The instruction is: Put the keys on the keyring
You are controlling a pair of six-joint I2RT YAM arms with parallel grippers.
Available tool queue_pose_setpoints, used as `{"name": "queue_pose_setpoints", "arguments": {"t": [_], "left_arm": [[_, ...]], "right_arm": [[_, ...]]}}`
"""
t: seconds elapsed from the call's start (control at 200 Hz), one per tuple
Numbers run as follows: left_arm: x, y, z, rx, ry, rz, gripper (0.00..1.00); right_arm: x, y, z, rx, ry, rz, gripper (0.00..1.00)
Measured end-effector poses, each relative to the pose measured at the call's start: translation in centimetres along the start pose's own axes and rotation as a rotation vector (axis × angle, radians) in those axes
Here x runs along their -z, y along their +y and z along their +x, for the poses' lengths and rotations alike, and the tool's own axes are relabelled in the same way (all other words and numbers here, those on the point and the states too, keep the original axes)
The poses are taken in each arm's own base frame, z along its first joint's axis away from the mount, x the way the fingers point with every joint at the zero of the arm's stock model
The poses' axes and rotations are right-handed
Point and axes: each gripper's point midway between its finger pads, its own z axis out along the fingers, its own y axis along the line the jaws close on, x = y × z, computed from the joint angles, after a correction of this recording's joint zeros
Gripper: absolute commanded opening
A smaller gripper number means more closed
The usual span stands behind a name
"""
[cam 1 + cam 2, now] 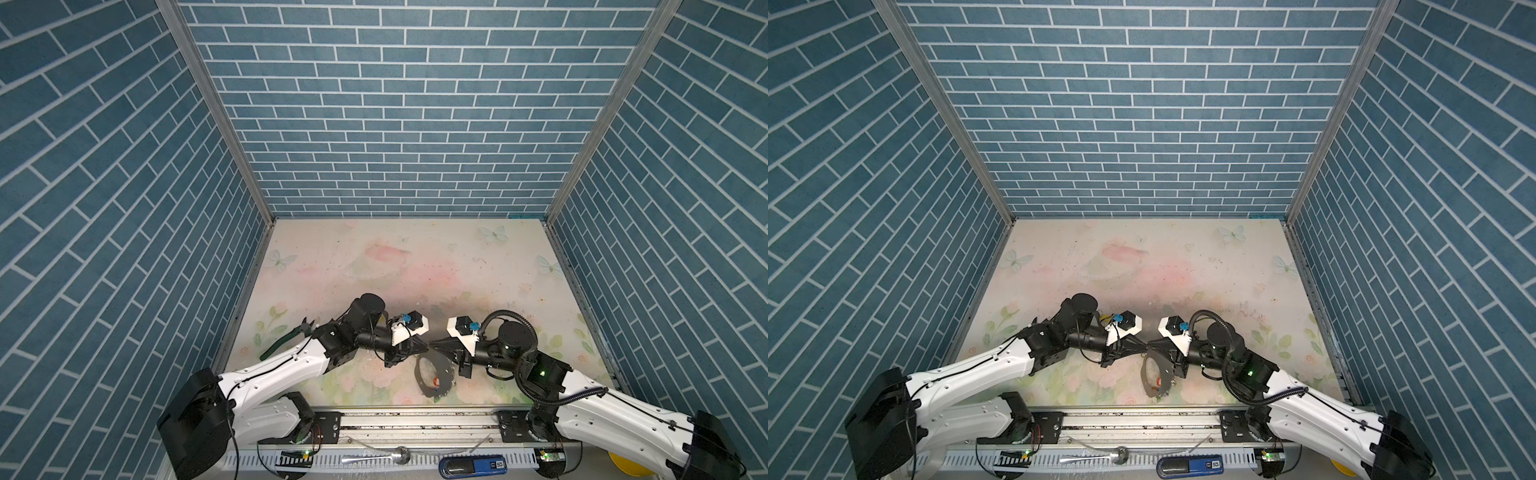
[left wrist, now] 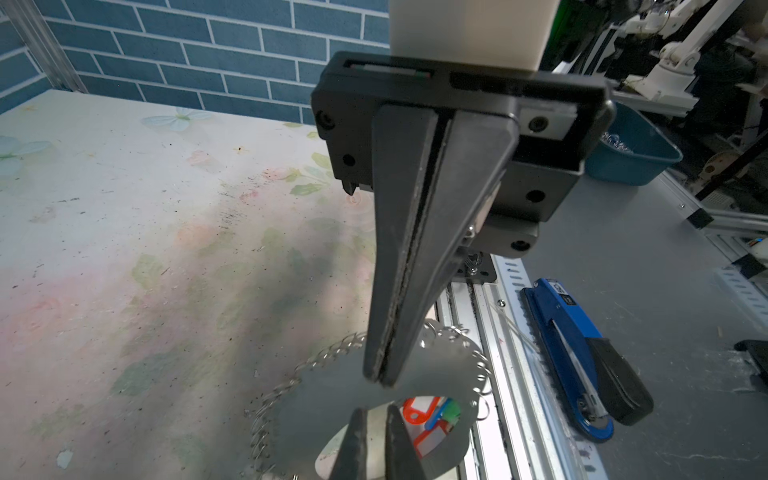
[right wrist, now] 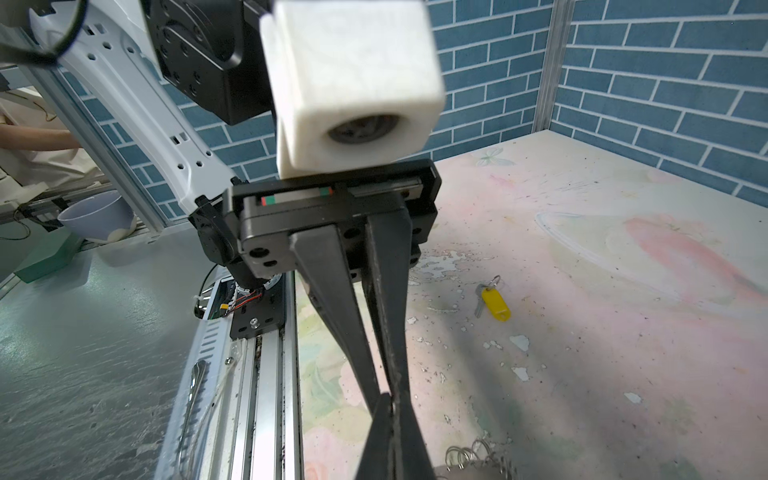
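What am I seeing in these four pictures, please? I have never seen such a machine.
This is a robot with two arms, the left arm and the right arm, each ending in a claw. Two pictures look down from above on the whole flowered table; the two others come from a small camera on each wrist. The right claw is shut above the keyring, a black hoop with small metal rings. The left claw looks closed too and meets it tip to tip; whether it pinches anything, I cannot tell. One yellow-tagged key lies on the table, and so do green-handled pliers.
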Motion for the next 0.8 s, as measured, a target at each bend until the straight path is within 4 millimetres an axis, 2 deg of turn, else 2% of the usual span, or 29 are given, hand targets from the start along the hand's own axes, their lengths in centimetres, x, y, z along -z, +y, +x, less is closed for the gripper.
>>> {"name": "queue_pose_setpoints", "arguments": {"t": [0.12,0.21,0.34,0.36,0.385,0.41,0.505,0.58,0.67,0.795], "left_arm": [[0.0,0.2,0.1,0.0,0.003,-0.013,0.13],[0.0,0.9,0.2,0.003,0.01,-0.052,0.18],[-0.4,2.9,1.5,0.053,0.056,-0.15,0.21],[-0.5,3.2,1.9,0.071,0.069,-0.16,0.2],[-0.7,3.6,2.4,0.099,0.086,-0.174,0.21],[-0.9,3.9,2.8,0.124,0.102,-0.184,0.21],[-2.0,4.7,4.7,0.224,0.178,-0.223,0.21],[-3.1,4.1,5.7,0.271,0.228,-0.225,0.21],[-4.7,2.2,6.9,0.302,0.282,-0.202,0.21],[-6.9,-0.3,8.8,0.358,0.348,-0.17,0.21]], "right_arm": [[0.0,-0.3,0.3,-0.006,0.01,0.02,0.0],[0.2,-1.6,1.1,-0.049,0.042,0.095,0.11],[1.1,-4.0,3.2,-0.149,0.12,0.256,0.2],[1.2,-4.3,3.6,-0.167,0.135,0.279,0.22],[1.5,-4.8,4.1,-0.187,0.156,0.309,0.3],[1.7,-5.2,4.6,-0.212,0.175,0.34,0.35],[3.0,-6.7,6.1,-0.303,0.245,0.469,0.46],[4.0,-7.6,6.8,-0.373,0.285,0.564,0.54],[5.1,-8.3,7.8,-0.457,0.327,0.653,0.54],[6.2,-8.4,10.6,-0.573,0.416,0.733,0.54]]}}
